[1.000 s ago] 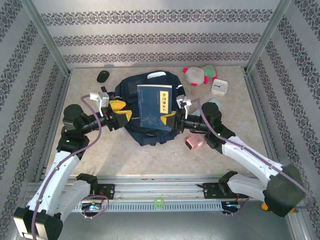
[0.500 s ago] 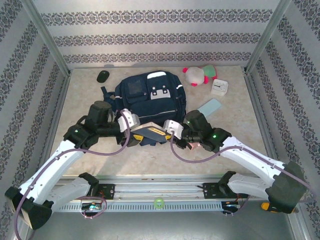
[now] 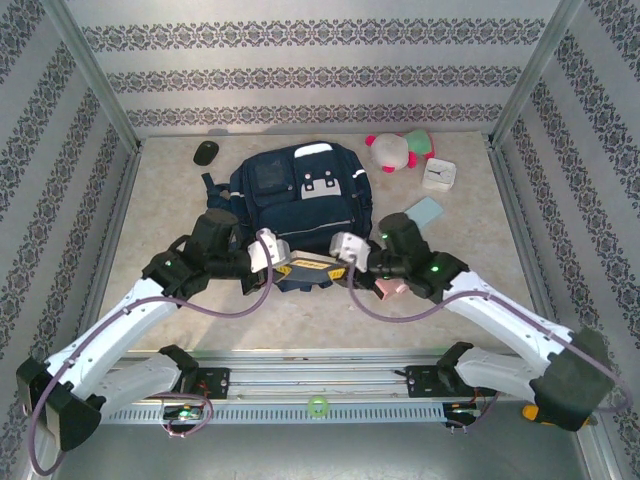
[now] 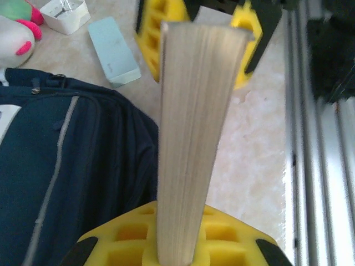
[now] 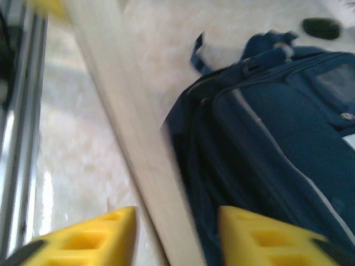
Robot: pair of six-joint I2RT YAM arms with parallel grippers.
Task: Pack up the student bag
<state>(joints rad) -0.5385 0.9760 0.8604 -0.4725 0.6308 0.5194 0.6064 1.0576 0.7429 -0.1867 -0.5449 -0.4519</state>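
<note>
The student bag (image 3: 300, 195), dark navy with white patches, lies flat in the middle of the table. A book (image 3: 308, 266) stands on edge along the bag's near side, between the two grippers. My left gripper (image 3: 278, 262) is shut on the book's left end; its pale page edge (image 4: 191, 127) rises straight out of the yellow fingers (image 4: 111, 249). My right gripper (image 3: 338, 248) is at the other end, open, with the page edge (image 5: 138, 144) passing between its yellow fingers (image 5: 94, 238) and a gap on each side. The bag (image 5: 266, 149) lies behind it.
Beside the bag are a black mouse (image 3: 206, 152), a pink and white plush toy (image 3: 398, 150) and a white clock (image 3: 438, 175). A light blue box (image 3: 422, 212) and a pink item (image 3: 388, 287) lie by the right arm. A metal rail (image 3: 320, 380) runs along the near edge.
The book came down from over the bag to the bag's near edge. My left gripper closed on it and my right gripper opened. Both arms moved nearer and lower.
</note>
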